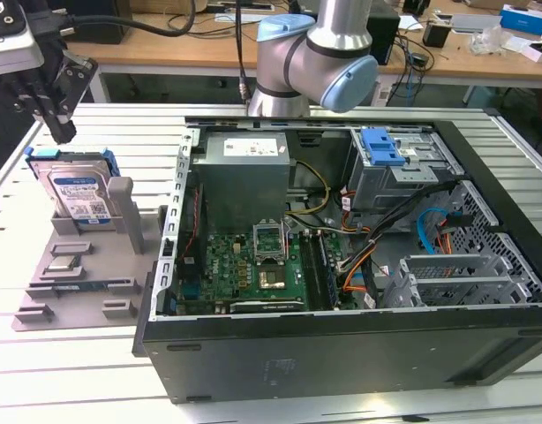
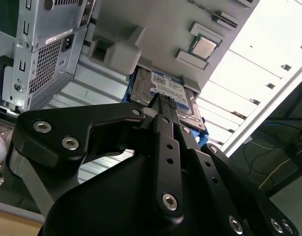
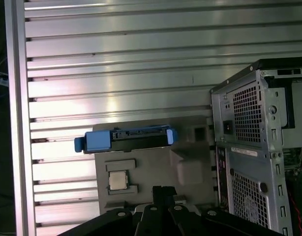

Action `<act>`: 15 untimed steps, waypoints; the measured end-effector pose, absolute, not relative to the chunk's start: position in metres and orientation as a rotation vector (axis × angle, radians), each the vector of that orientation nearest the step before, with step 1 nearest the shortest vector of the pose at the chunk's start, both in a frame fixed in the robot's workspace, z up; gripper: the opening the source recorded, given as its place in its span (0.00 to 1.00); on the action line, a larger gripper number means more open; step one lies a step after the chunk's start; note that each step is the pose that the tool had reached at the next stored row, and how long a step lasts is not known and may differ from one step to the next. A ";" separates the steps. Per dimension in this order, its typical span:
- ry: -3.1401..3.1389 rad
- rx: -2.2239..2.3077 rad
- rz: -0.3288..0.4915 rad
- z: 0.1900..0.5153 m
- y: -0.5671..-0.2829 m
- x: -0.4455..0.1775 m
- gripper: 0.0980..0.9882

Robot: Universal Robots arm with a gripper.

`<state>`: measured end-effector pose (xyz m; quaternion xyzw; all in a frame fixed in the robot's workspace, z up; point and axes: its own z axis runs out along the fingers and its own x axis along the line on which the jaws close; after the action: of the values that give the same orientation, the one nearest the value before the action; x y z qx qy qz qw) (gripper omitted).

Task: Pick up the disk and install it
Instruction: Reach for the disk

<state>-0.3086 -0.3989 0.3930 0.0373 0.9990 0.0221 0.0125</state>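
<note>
Table: We are looking at a ribbed aluminium table [image 1: 77, 371] that is carrying everything else.

Computer case: An open black computer case [image 1: 342, 331] is lying on its side and taking up the middle and the exterior view's right. Its circuit board, cables and drive cages are facing up.

Arm: The robot arm [image 1: 315, 53] is rising behind the case, with grey tubes and light blue joint caps.

Power supply: A grey metal box [image 1: 244, 172] with a white sticker is sitting in the far part of the case.

Tray: A grey moulded tray [image 1: 68, 300] is lying flat on the table just beside the case, on the exterior view's left.

Disk: We are seeing the disk [image 1: 77, 190] [image 2: 151, 86] [image 3: 131, 137] standing on edge in a slot at the far end of the tray. It is leaning back a little between grey posts, and its blue-and-white label is facing the exterior camera.

Gripper: The gripper [image 1: 63, 132] [image 2: 166, 101] [image 3: 164, 191] is hovering just above the disk's upper edge, near but apart from it. Its jaws are looking closed together, with no gap showing to us, and they are gripping nothing.

Latch: A blue plastic latch [image 1: 381, 146] is sitting on the drive cage at the far right of the case.

Chip: A small square processor chip [image 1: 66, 262] [image 2: 204, 47] [image 3: 117, 180] is resting in a recess of the tray, nearer than the disk.
</note>
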 end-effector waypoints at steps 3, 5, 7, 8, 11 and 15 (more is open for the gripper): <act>3.114 0.117 0.069 0.393 -0.399 -0.311 0.00; 3.114 0.117 0.069 0.393 -0.399 -0.312 0.00; 3.114 0.117 0.069 0.393 -0.399 -0.314 0.00; 3.114 0.117 0.069 0.393 -0.399 -0.316 0.00; 3.114 0.116 0.069 0.393 -0.399 -0.319 0.00; 3.114 0.117 0.069 0.393 -0.399 -0.324 0.00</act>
<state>-0.3237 -0.3988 0.3930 0.0374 0.9990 0.0221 0.0125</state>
